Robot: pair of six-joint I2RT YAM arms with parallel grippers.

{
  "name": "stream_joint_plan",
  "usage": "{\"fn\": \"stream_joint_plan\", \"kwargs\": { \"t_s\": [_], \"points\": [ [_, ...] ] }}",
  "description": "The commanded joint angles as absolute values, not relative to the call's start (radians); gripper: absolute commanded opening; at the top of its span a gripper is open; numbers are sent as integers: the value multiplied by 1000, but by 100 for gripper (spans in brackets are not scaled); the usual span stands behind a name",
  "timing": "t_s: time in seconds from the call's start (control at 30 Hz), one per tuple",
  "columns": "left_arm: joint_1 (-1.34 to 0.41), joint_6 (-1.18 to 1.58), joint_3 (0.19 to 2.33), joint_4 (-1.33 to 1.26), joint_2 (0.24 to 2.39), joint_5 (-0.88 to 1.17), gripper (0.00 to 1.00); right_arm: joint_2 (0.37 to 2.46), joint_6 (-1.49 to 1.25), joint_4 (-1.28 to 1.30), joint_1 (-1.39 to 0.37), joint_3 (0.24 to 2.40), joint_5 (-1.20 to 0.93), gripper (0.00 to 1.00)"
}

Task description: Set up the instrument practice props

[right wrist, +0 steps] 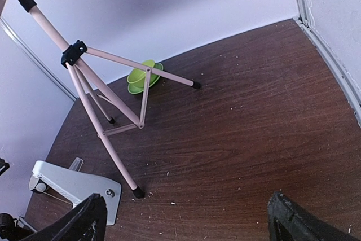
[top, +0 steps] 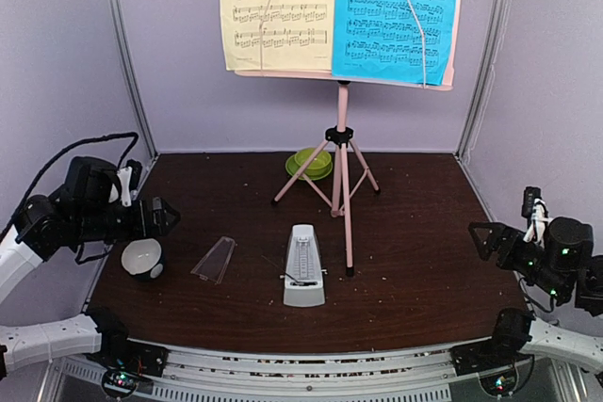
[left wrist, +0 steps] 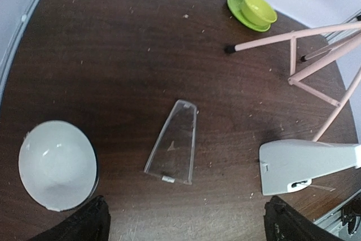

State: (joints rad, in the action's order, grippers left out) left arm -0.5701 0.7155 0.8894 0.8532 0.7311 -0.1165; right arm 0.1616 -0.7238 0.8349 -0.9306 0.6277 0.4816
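left gripper, right gripper both spread wide; clear cover just ahead of left, metronome top cropped

- Just ahead of L pincer: cover, flat on table; metronome to the right of it.
- Ahead of R pincer: stand legs, bowl behind them.

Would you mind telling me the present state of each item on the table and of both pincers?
Music stand: upright, holding both pages.
Yellow page: resting on the stand.
Blue page: resting on the stand.
Metronome: uncovered.
Clear cover: off, lying flat on the table.
Green bowl: upright on its saucer.
White bowl: upright, empty.
Left pincer: open, holding nothing.
Right pincer: open, holding nothing.
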Motion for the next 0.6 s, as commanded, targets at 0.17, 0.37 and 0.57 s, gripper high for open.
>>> {"fn": "stream_joint_plan", "kwargs": {
  "t_s": [0.17,0.37,0.57],
  "points": [
    [-563,868,786,870,687,-152,98,142,-760,800,-927,570,484,100],
    [-563,858,821,888,759,-189,98,259,-721,735,-926,570,448,100],
    [-564,837,849,886,802,-234,98,321,-702,657,-919,553,416,100]
  ]
}}
